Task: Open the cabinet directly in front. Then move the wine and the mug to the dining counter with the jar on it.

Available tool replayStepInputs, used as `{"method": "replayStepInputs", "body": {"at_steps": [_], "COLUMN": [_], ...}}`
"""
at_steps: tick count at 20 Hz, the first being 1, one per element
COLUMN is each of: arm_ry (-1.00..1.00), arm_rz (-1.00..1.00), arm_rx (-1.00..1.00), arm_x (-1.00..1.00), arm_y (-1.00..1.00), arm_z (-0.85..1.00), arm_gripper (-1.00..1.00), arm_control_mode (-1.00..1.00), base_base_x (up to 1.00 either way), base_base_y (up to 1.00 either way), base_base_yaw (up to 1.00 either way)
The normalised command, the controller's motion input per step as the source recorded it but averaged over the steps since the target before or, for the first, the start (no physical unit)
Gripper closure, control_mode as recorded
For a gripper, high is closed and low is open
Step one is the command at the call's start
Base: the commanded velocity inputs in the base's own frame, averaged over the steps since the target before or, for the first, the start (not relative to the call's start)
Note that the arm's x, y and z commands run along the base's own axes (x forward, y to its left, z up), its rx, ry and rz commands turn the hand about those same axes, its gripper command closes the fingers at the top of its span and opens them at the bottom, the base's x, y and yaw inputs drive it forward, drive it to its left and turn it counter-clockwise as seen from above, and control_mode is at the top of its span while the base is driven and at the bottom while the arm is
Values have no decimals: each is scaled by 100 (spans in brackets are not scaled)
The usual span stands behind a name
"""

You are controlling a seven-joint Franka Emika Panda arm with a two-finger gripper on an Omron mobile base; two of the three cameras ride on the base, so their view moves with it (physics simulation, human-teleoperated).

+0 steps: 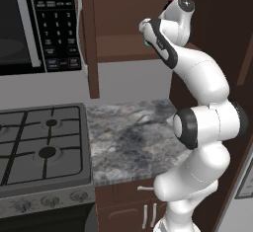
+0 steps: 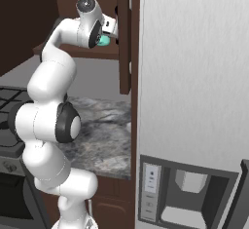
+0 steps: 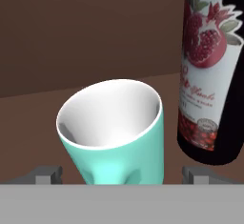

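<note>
Tool [image 3: 121, 178], jaws spread wide & gripping nothing, was positioned w/ the teal mug [image 3: 114, 132] between its fingertips, wine [image 3: 212, 70] standing just beside on cabinet [image 1: 123, 46] shelf.

A teal mug [image 3: 116, 137] with white inside, a dark wine [image 3: 212, 75] bottle bearing a red pomegranate label.

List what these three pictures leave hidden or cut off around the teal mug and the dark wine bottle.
- Teal mug: handle partly cut off in the hand view; in both base views the white arm covers most of it.
- Dark wine bottle with pomegranate label: neck and cap cut by the top edge of the hand view.
- Gripper: fingertips barely rise into the hand view; contact with the mug cannot be told.
</note>
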Motion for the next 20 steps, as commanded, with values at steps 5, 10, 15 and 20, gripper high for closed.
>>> {"method": "replayStepInputs", "body": {"at_steps": [5,10,15,20], "arm_ry": [0,0,0,0], "arm_rz": [0,0,0,0], "arm_rx": [0,-1,0,0], "arm_x": [-2,0,0,0], "arm_y": [4,11,3,0], "arm_z": [0,0,0,0], "arm_gripper": [-100,-100,100,100], "arm_control_mode": [-100,-100,-100,-100], "base_base_x": [0,0,0,0], "base_base_y": [0,0,0,0], "base_base_yaw": [0,0,0,0]}}
